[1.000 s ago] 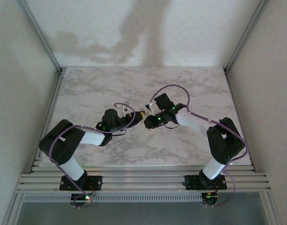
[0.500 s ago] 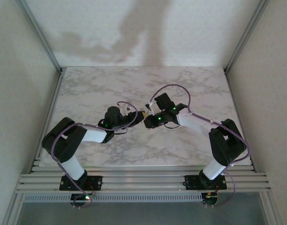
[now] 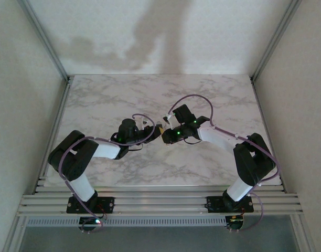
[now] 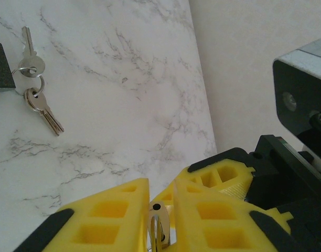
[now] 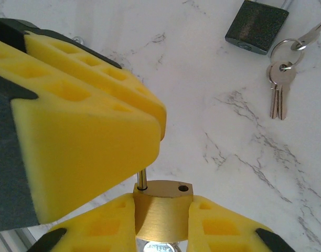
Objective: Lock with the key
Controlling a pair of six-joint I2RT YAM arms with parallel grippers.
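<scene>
A brass padlock [image 5: 161, 205] is held above the marble table, with my right gripper [image 5: 161, 220] shut on its body. A silver key head [image 5: 159, 247] shows just below the body. One shackle leg [image 5: 142, 179] rises from the left hole, and the right hole stands empty. The top of the shackle goes between the yellow fingers [image 5: 87, 131] of my left gripper. In the left wrist view, the left gripper [image 4: 160, 210] is closing on that silvery shackle [image 4: 159, 218]. From above, the left gripper [image 3: 155, 132] and right gripper [image 3: 164, 132] meet at mid-table.
A dark padlock [image 5: 256, 26] lies on the table beyond the grippers, with a ring of spare keys [image 5: 278, 89] beside it. Both also show in the left wrist view, the dark padlock [image 4: 0, 68] and the keys [image 4: 37, 97]. Enclosure walls [image 3: 40, 105] flank the table.
My left arm has moved right toward the right gripper, and its fingers are closing onto the shackle. The right arm and the brass padlock have stayed in place.
</scene>
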